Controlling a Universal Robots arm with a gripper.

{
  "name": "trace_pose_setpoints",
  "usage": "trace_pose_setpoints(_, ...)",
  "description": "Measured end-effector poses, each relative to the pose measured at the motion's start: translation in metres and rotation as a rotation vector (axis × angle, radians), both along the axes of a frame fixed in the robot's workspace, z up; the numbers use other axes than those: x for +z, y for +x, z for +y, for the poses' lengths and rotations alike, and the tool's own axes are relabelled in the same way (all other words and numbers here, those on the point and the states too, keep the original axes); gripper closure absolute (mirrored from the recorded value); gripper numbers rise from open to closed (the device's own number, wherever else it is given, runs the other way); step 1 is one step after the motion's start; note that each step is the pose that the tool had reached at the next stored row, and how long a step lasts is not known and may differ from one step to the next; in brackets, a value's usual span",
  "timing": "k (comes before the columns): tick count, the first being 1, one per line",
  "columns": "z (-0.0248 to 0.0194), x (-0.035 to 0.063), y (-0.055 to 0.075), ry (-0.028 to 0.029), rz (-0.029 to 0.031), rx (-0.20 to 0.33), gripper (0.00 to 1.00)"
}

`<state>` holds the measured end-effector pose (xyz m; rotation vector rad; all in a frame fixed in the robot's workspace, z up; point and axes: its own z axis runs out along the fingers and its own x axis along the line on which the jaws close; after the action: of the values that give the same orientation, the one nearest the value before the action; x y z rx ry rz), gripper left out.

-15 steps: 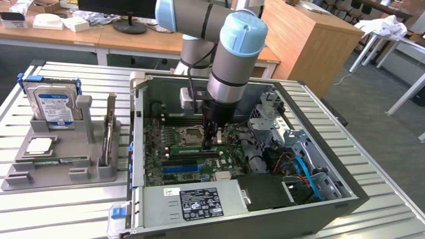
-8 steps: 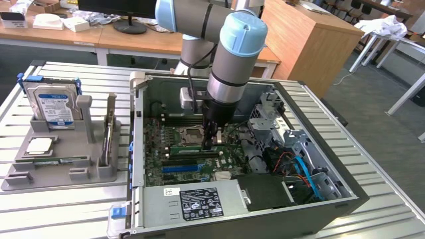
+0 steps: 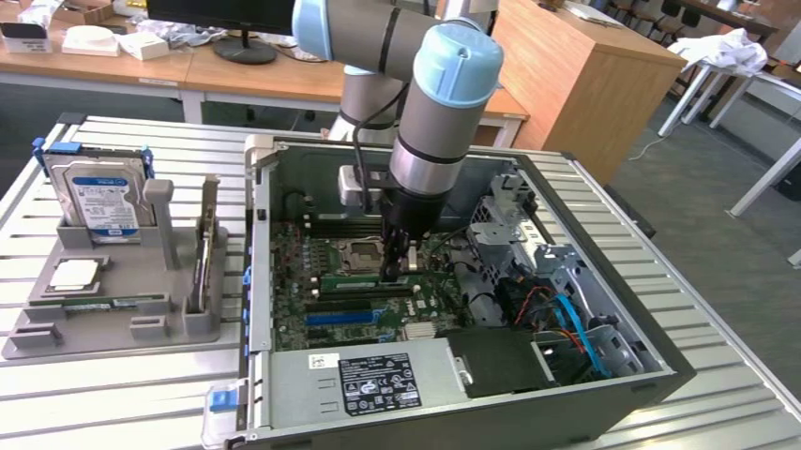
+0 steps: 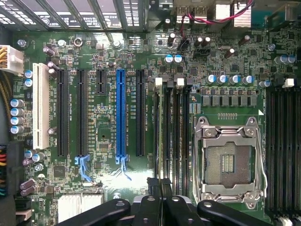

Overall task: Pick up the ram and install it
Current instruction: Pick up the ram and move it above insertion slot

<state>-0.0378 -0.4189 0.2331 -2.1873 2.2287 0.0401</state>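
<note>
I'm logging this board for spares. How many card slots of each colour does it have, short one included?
White slot: 1
Blue slot: 1
Black slots: 4
Total: 6

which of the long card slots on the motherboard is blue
The blue slot lies between a short black slot and a long black slot; the rest are black, except one white slot at the row's end.
</note>
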Motion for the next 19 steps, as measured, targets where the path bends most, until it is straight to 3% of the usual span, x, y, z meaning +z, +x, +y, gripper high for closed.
trace_pose_setpoints(19, 0.0008, -0.0017, -0.0001, -0.0005, 0.0002, 0.000, 0.89)
